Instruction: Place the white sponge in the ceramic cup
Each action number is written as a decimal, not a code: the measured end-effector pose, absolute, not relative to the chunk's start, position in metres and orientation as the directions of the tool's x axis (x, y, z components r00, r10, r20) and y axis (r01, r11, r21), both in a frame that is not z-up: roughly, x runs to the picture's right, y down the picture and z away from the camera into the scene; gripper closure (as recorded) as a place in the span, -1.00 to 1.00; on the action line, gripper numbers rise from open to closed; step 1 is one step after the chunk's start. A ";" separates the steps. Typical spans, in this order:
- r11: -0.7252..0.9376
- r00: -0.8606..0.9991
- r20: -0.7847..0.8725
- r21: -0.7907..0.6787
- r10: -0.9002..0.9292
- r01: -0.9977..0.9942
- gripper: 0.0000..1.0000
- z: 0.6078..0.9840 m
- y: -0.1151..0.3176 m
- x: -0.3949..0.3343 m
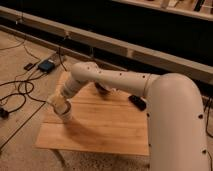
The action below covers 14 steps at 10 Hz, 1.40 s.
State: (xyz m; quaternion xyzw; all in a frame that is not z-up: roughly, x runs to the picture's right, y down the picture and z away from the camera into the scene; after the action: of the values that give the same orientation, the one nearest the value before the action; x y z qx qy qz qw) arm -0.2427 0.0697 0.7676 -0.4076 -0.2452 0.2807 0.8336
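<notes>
Your end effector (59, 104) hangs right over the ceramic cup (65, 115) at the left edge of the wooden surface (105, 127). The white sponge is hidden from you. A flat black phone (137, 102) lies further right; cables (20, 92) trail across the floor.

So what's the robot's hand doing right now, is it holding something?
Hand: right over the small cream ceramic cup near the left edge of the wooden table; whether it grips anything cannot be told.
</notes>
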 end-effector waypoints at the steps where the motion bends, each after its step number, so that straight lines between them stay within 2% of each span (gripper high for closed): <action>1: 0.511 0.724 0.180 -0.817 0.666 -0.267 -0.19 0.769 0.070 -0.241; 2: 0.513 0.725 0.181 -0.816 0.664 -0.266 -0.43 0.771 0.069 -0.238; 4: 0.513 0.726 0.180 -0.815 0.664 -0.267 -0.60 0.774 0.067 -0.235; 11: 0.517 0.731 0.198 -0.822 0.653 -0.239 -0.60 0.768 0.069 -0.234; 14: 0.494 0.692 0.213 -0.838 0.689 -0.234 -0.60 0.749 0.049 -0.232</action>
State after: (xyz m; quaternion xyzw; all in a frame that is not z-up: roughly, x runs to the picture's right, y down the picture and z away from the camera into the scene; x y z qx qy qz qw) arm -0.2316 0.0492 0.7492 -0.4171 -0.2733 0.2814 0.8199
